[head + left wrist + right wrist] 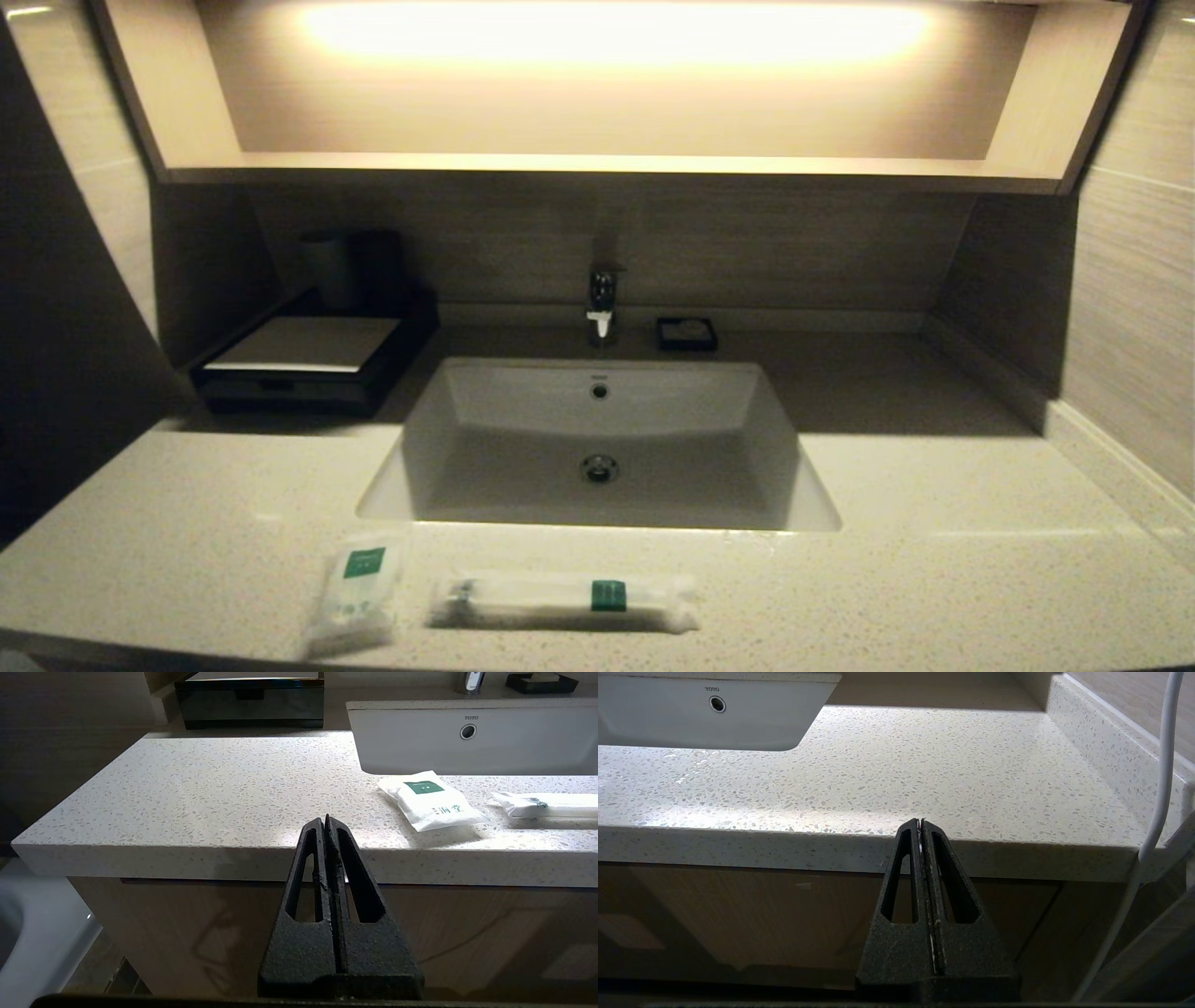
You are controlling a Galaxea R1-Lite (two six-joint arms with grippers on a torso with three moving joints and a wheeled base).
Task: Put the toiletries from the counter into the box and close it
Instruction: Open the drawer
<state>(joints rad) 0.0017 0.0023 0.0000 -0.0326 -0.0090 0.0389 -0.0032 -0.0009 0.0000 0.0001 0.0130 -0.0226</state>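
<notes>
The small squarish pouch and the long narrow packet, both whitish with green labels, lie on the counter in front of the sink. Both also show in the left wrist view: the pouch and the end of the long packet. The black box with its pale grey top stands at the back left, drawer pushed in; it also shows in the left wrist view. My left gripper is shut and empty before the counter's front edge. My right gripper is shut and empty, likewise before the front edge. Neither shows in the head view.
A white sunken sink sits mid-counter with a chrome tap behind it. A small black square dish stands right of the tap. Dark upright cups stand behind the box. A white cable hangs at the right.
</notes>
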